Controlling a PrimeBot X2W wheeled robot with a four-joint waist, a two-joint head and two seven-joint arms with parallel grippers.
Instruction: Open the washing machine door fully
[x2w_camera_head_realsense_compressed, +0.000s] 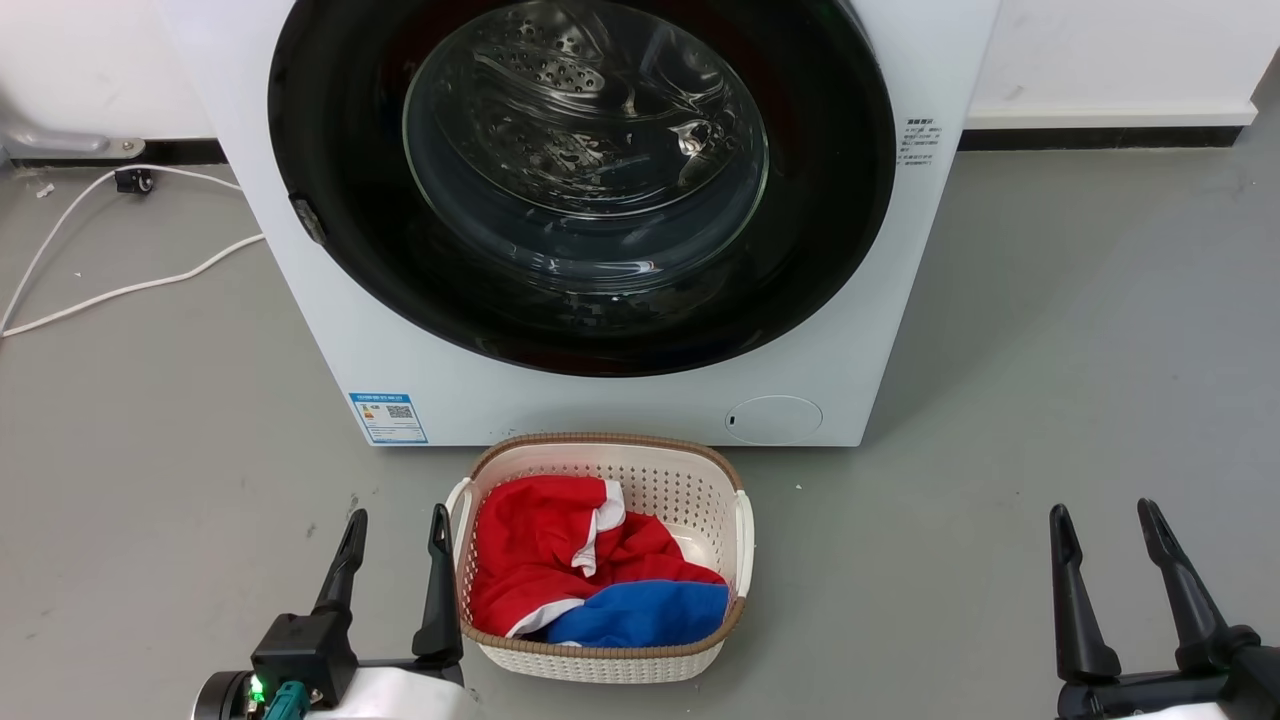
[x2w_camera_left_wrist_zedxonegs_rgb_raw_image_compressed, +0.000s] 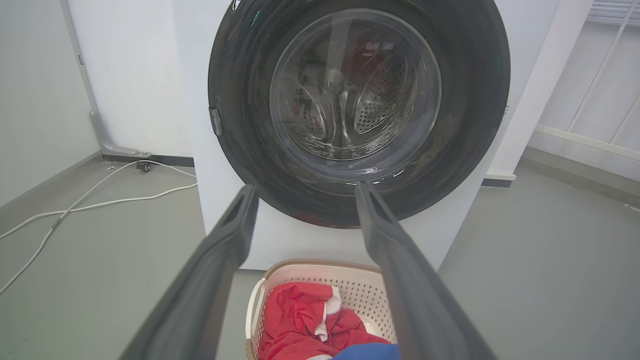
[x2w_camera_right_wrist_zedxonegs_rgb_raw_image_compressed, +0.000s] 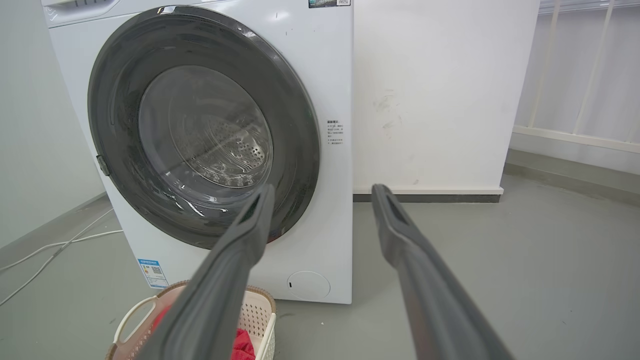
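Note:
The white washing machine (x2w_camera_head_realsense_compressed: 600, 410) stands ahead on the grey floor. Its round glossy black washing machine door (x2w_camera_head_realsense_compressed: 830, 200) lies flat against the front, closed, with the steel drum showing through the glass bowl. A small latch tab (x2w_camera_head_realsense_compressed: 308, 218) sits on the door's left rim. The same door (x2w_camera_left_wrist_zedxonegs_rgb_raw_image_compressed: 475, 100) fills the upper left wrist view and appears again (x2w_camera_right_wrist_zedxonegs_rgb_raw_image_compressed: 115, 95) in the right wrist view. My left gripper (x2w_camera_head_realsense_compressed: 398, 525) is open, low at the left beside the basket. My right gripper (x2w_camera_head_realsense_compressed: 1105, 518) is open at the lower right, empty, well short of the machine.
A cream laundry basket (x2w_camera_head_realsense_compressed: 720, 480) with red and blue clothes sits on the floor directly before the machine, between me and the door. White cables (x2w_camera_head_realsense_compressed: 120, 290) trail over the floor at the left. A white wall (x2w_camera_right_wrist_zedxonegs_rgb_raw_image_compressed: 440, 100) and a railing stand to the machine's right.

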